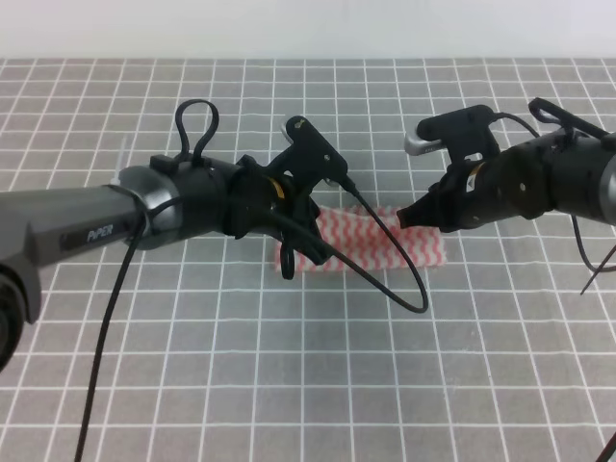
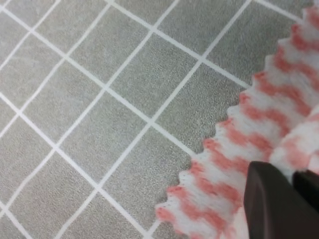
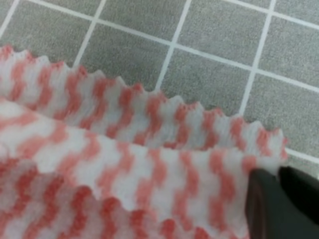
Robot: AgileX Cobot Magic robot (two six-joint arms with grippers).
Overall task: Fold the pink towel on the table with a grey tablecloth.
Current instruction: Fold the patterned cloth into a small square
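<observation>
The pink towel lies doubled into a short wide band on the table with a grey tablecloth, near the middle. My left gripper is down at the band's left end. In the left wrist view its dark fingers stand close together on a raised fold of the pink towel. My right gripper is at the band's upper right. In the right wrist view its fingers are closed on the serrated corner of the upper layer of the pink towel, with a lower layer showing behind.
White grid lines cover the grey cloth all round the towel. A black cable from the left arm loops across the towel's front. The table's far edge meets a white wall.
</observation>
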